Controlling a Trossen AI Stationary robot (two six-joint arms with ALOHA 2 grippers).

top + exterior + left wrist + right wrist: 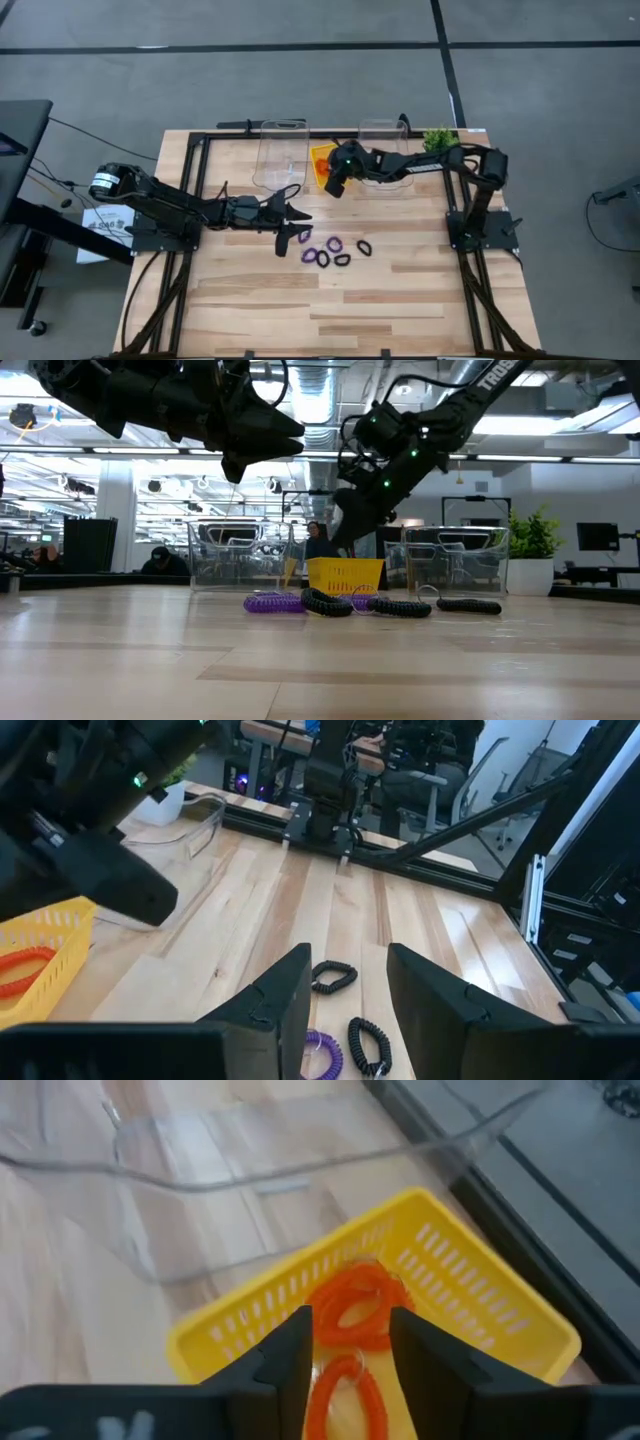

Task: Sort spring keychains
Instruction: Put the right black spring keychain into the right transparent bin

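Observation:
Several spring keychains lie loose on the wooden table: purple point(309, 255) and black point(342, 259) ones in the high view, and a purple one point(275, 602) beside black ones point(400, 606) in the low view. Orange-red keychains point(355, 1305) lie in the yellow tray point(322, 160). My left gripper point(283, 242) hangs open just left of the loose cluster, raised off the table point(235, 460). In its wrist view, a black keychain point(333, 977) shows in the gap between its fingers point(348, 960). My right gripper point(334, 184) is open above the tray, fingers either side of the orange-red coils point(350, 1320).
Two clear plastic bins point(281, 150) point(385, 150) stand at the table's far side, flanking the yellow tray. A small green plant point(438, 138) sits at the far right corner. Bare wood stretches across the near half of the table point(330, 310). People sit in the room beyond.

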